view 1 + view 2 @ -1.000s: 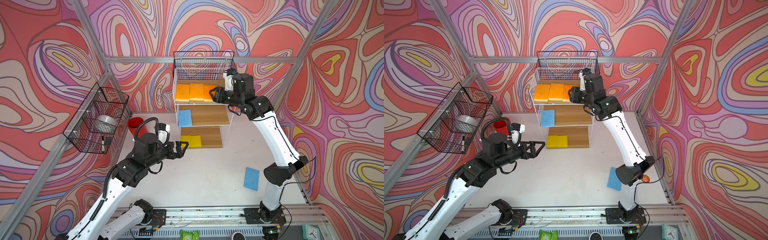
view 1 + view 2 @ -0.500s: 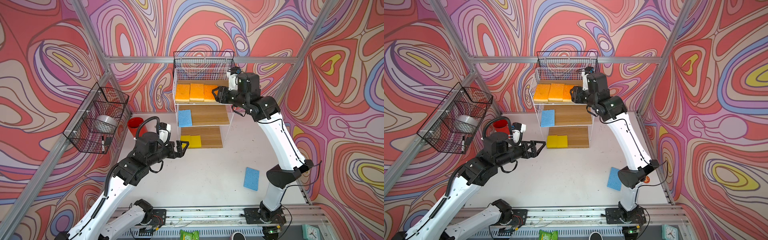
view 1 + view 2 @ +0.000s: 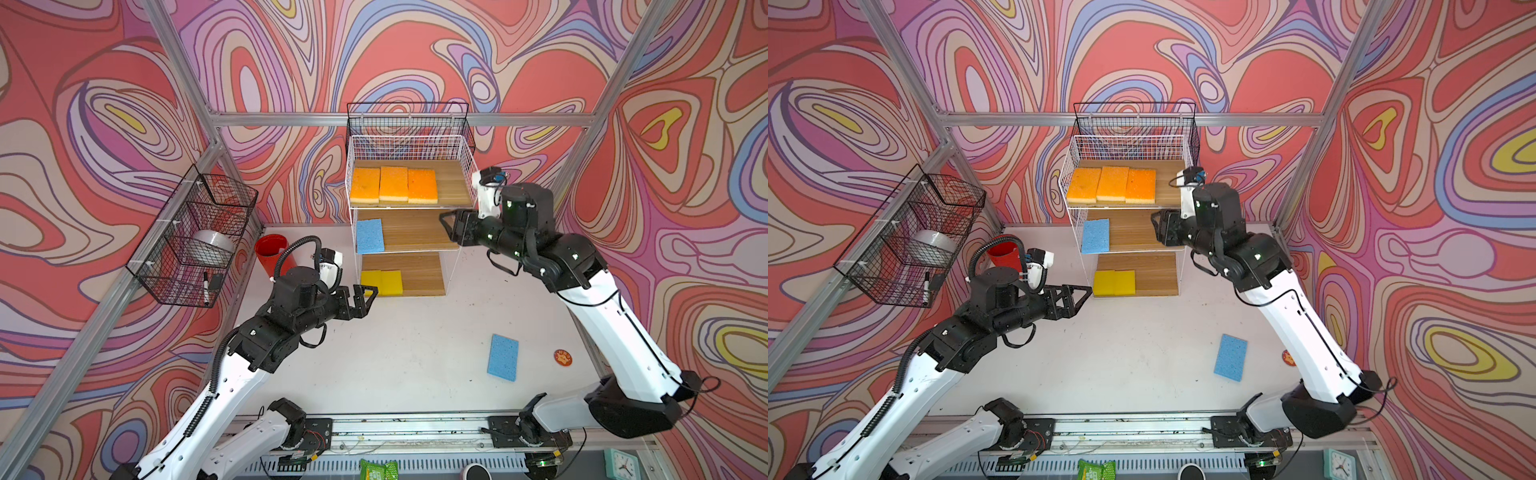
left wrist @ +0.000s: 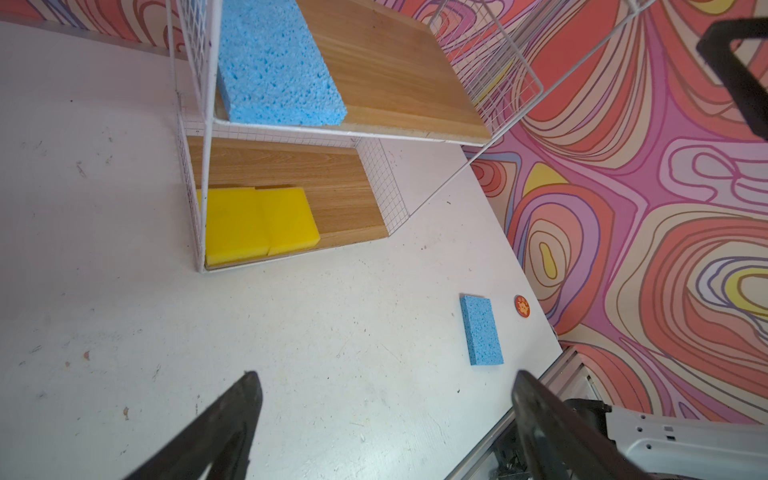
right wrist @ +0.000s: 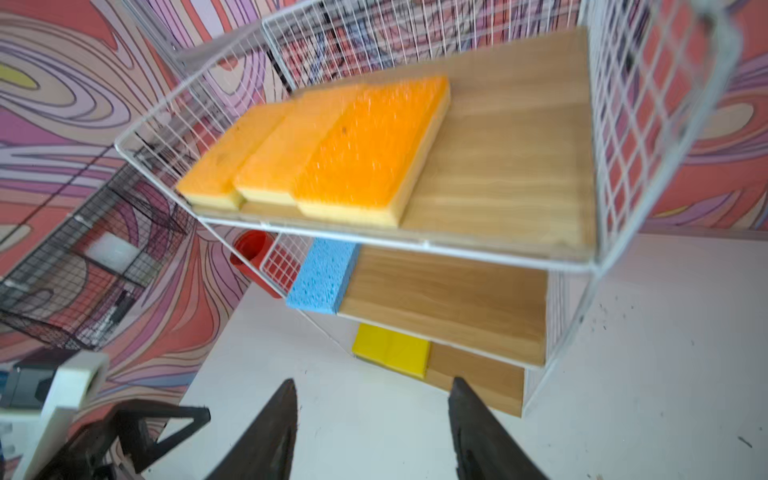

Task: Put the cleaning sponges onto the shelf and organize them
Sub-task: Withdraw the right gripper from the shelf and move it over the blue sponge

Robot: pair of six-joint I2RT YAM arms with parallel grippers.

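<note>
Six sponges lie on the shelf (image 3: 415,235) and one lies off it. Three orange sponges (image 3: 394,184) sit edge to edge in a row on the left part of the top board, long sides touching. A blue sponge (image 3: 370,236) lies flat at the left end of the middle board, its front edge at the board's lip. Two yellow sponges (image 3: 381,283) lie side by side at the front left of the bottom board. The right end of each board is bare.

The second blue sponge (image 3: 503,357) lies flat on the table (image 3: 415,353), well apart from the shelf, toward the front right. A small orange disc (image 3: 563,357) lies just beside it.

The right gripper (image 3: 448,228) shows over the right end of the middle board in both top views. Its wrist view shows it off the shelf, facing the tiers. Its jaws are partly apart with nothing between them.

The left gripper (image 3: 368,301) hangs over the table at the shelf's front left, near the yellow sponges. Its jaws are spread wide and empty.

A red cup (image 3: 272,249) stands on the table left of the shelf. One black basket (image 3: 195,237) hangs on the left wall, and another (image 3: 409,120) hangs behind the shelf's top.
</note>
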